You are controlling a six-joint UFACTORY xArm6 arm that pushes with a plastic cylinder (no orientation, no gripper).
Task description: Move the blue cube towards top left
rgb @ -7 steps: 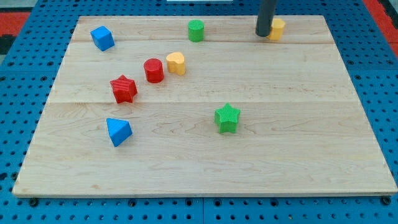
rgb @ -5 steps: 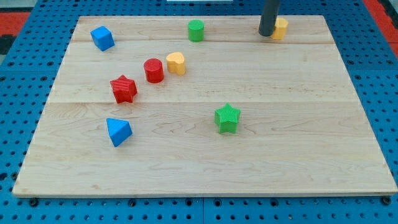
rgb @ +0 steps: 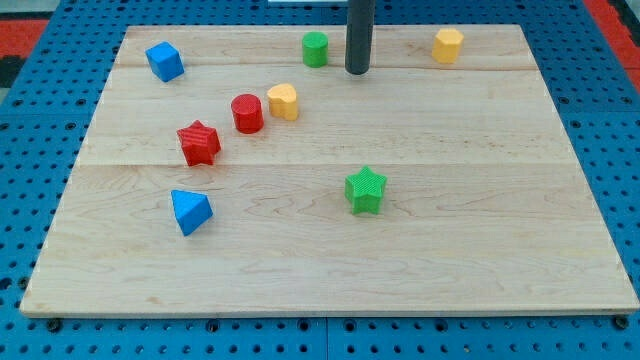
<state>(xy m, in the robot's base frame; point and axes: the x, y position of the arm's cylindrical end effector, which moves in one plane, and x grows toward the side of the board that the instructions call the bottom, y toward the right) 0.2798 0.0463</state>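
Wooden board [rgb: 480, 200], blue cube [rgb: 164, 61], blue wedge [rgb: 190, 211], red star [rgb: 199, 142], red cylinder [rgb: 247, 113], two yellow blocks [rgb: 283, 101], green cylinder [rgb: 315, 48], green star [rgb: 365, 189]

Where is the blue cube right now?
The blue cube sits near the top left corner of the wooden board, up and to the view's left of the red star. My tip is far away, beside the green cylinder.

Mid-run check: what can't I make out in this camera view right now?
- The rod above my tip: cut off by the view's top edge.
- The blue cube: only its near faces show.
- The wooden board: its underside and support are hidden by the board itself.
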